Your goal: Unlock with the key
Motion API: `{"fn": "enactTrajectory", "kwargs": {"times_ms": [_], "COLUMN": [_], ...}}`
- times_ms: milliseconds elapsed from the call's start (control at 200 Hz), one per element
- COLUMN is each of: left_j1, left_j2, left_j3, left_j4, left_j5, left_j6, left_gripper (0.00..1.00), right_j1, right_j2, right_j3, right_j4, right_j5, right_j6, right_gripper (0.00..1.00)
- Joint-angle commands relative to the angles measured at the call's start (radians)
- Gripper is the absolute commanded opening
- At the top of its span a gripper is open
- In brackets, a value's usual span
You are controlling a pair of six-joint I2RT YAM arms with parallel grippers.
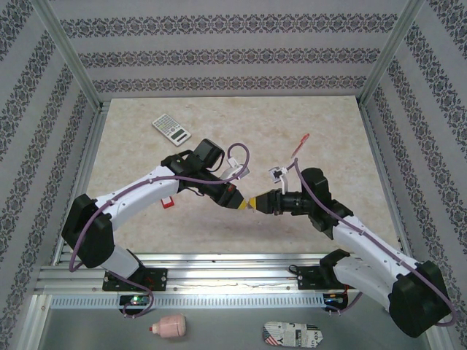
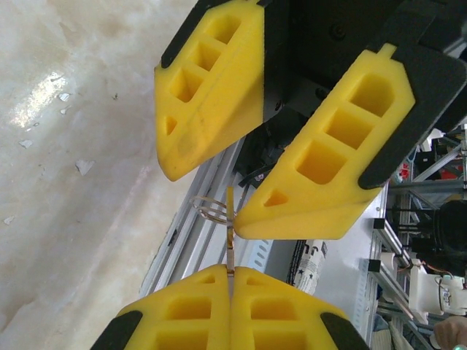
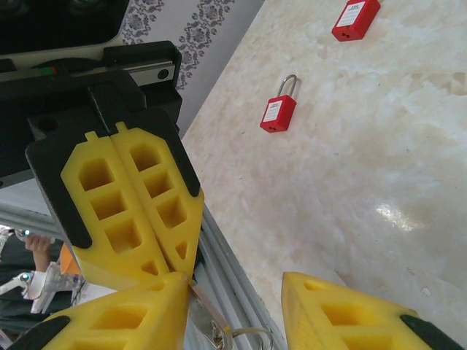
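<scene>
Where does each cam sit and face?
Top external: above and behind the bases, looking down on the table; both arms show, left gripper and right gripper tip to tip.
Left wrist: on the left arm, facing the open right gripper; its own fingers at the bottom, shut on the key.
Right wrist: on the right arm, facing the left gripper and a red padlock; its own fingers at the bottom, apart.
Shared: both wrist views show both grippers and the key.

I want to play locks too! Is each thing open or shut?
left pincer: shut on the key
right pincer: open
key: held, in no lock
near red padlock: shackle shut
far red padlock: shackle cut off by the picture edge, cannot tell
</scene>
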Motion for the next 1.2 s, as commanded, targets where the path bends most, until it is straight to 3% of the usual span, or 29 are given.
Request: {"fn": "enactTrajectory", "kwargs": {"times_ms": [0,145,535,724,744,764,794,859,934,1019,1099,1194], "left_j1": [0.005,0.005,0.008,0.010,0.011,0.015,0.022,0.059,0.184,0.331,0.367,0.384], "left_j2": [0.010,0.020,0.060,0.082,0.086,0.088,0.088,0.071,0.014,-0.038,-0.018,0.108], "left_j3": [0.023,0.030,0.065,0.082,0.085,0.089,0.097,0.108,0.095,0.119,0.194,0.281], "left_j4": [0.026,0.034,0.030,0.042,0.041,0.039,0.033,0.008,-0.015,-0.121,-0.253,-0.349], "left_j5": [0.038,0.054,0.062,0.040,0.031,0.022,-0.011,-0.147,-0.344,-0.542,-0.831,-1.004], "left_j6": [0.029,0.028,0.046,0.036,0.034,0.030,0.018,-0.029,-0.135,-0.173,-0.120,-0.089], "left_gripper": [0.00,0.00,0.00,0.00,0.07,0.21,0.48,0.72,0.84,0.89,0.94,0.95], "right_j1": [0.015,0.016,0.033,0.047,0.053,0.058,0.068,0.082,0.105,0.163,0.217,0.251], "right_j2": [-0.025,-0.032,-0.037,-0.061,-0.065,-0.068,-0.072,-0.080,-0.097,-0.098,-0.068,-0.007], "right_j3": [-0.037,-0.062,-0.076,-0.072,-0.069,-0.064,-0.056,-0.022,0.023,0.098,0.160,0.203], "right_j4": [0.085,0.138,0.144,0.163,0.158,0.150,0.129,0.032,-0.074,-0.199,-0.263,-0.306], "right_j5": [-0.035,-0.054,-0.039,-0.011,0.000,0.011,0.033,0.118,0.257,0.426,0.572,0.685], "right_j6": [0.041,0.072,0.086,0.107,0.107,0.105,0.097,0.068,0.046,0.003,-0.018,-0.032], "right_gripper": [0.40,0.39,0.00,0.00,0.00,0.00,0.00,0.00,0.00,0.00,0.00,0.00]}}
